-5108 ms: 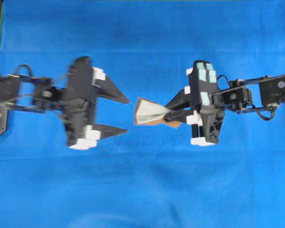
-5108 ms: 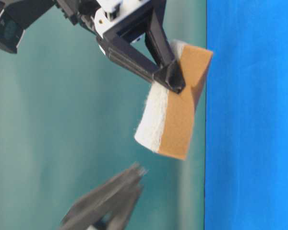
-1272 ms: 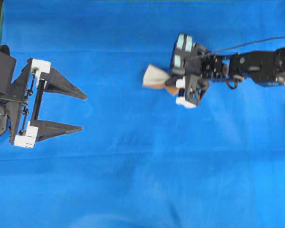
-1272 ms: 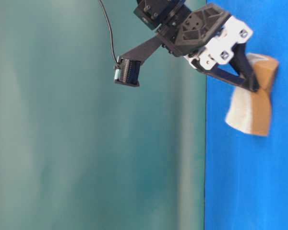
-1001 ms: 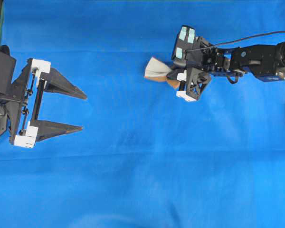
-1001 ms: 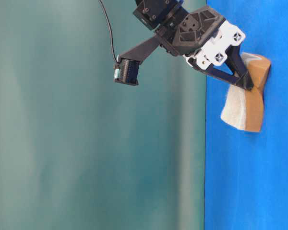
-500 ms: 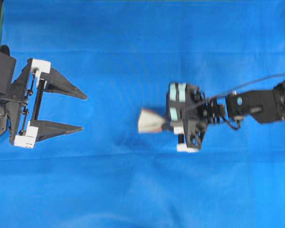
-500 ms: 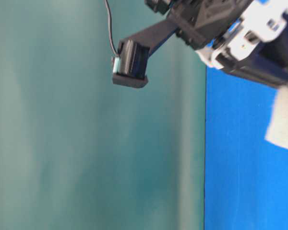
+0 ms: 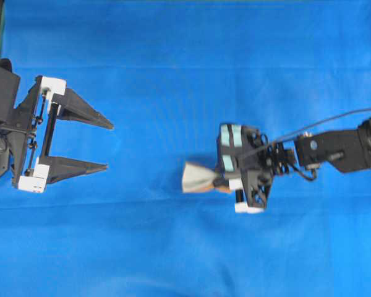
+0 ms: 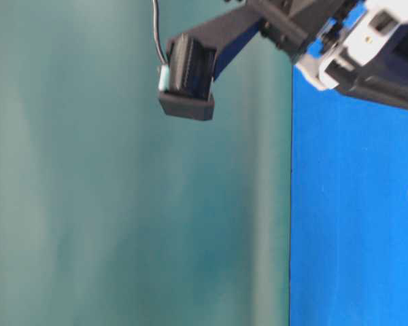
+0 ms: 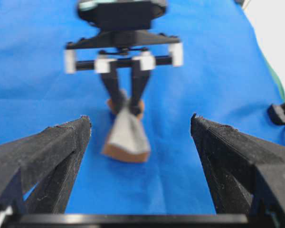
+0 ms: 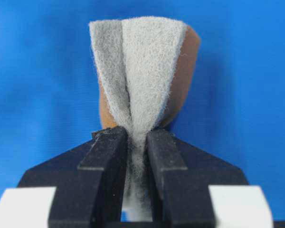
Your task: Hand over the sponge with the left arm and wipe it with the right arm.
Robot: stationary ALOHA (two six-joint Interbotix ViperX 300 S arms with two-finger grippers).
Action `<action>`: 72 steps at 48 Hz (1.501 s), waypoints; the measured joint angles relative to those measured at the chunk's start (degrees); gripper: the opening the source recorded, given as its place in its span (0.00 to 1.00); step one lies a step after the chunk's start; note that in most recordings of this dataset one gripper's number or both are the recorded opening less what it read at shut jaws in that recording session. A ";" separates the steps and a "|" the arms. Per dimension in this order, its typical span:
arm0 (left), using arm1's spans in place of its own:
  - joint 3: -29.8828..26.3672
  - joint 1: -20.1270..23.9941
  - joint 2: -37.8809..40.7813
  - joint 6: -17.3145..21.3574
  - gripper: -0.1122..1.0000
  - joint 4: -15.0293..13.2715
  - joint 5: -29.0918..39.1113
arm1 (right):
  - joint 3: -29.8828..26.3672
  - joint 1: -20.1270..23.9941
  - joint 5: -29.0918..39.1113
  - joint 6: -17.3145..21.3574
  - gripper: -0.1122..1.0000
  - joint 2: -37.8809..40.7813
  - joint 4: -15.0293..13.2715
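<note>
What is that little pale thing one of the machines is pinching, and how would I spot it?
Look at the blue cloth, then at the arm entering from the right of the overhead view. Its claw pinches a sponge: the only pale object there, grey-white felt over an orange-brown layer, squeezed into a fan shape.

Right arm [image 9: 334, 151] pinching sponge [image 9: 201, 178] on blue cloth [image 9: 173, 62], left arm [image 9: 25, 142] well apart, jaws spread
</note>
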 measured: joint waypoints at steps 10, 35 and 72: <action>0.00 0.00 0.00 -0.09 0.85 0.00 0.00 | 0.00 -7.21 0.53 -0.35 0.27 0.00 -3.43; 0.00 0.00 0.00 0.00 0.85 0.00 0.00 | 0.18 -11.60 -1.14 -0.35 0.27 0.00 -5.45; 0.00 0.00 0.00 0.00 0.85 0.00 0.00 | -0.09 -10.63 -0.97 -1.76 0.76 0.00 -6.68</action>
